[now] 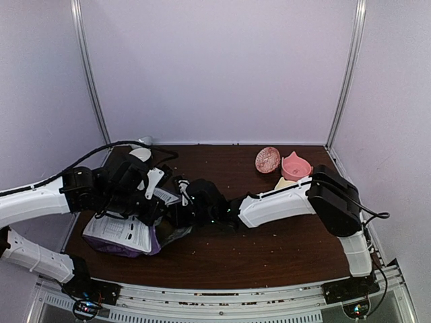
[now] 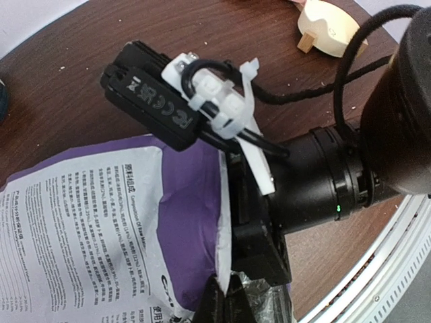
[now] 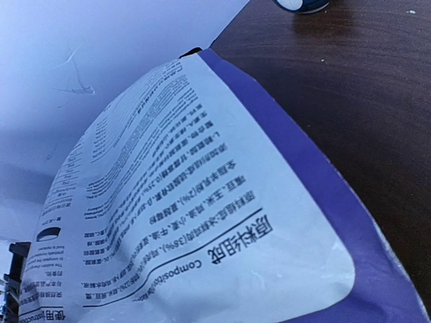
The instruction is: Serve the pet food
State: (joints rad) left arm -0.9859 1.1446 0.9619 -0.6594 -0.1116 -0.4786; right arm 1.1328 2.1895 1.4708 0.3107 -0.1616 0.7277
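The purple and white printed bag (image 1: 118, 232) lies at the front left of the table with its mouth end lifted. My left gripper (image 2: 229, 296) is shut on the bag's white top edge (image 2: 225, 222). My right gripper (image 1: 176, 217) reaches in from the right and presses against the same end. The right arm's wrist (image 2: 323, 182) shows right beside the pinched edge. In the right wrist view the bag's printed panel (image 3: 202, 222) fills much of the frame and hides the right fingers. No pet food shows. It is hidden or out of view.
A pink bowl (image 1: 296, 166) and a round pinkish dish (image 1: 267, 159) stand at the back right. The yellow scoop (image 1: 284, 183) lies beside them and shows in the left wrist view (image 2: 330, 27). A white object (image 1: 141, 152) sits at the back left. Small crumbs dot the table.
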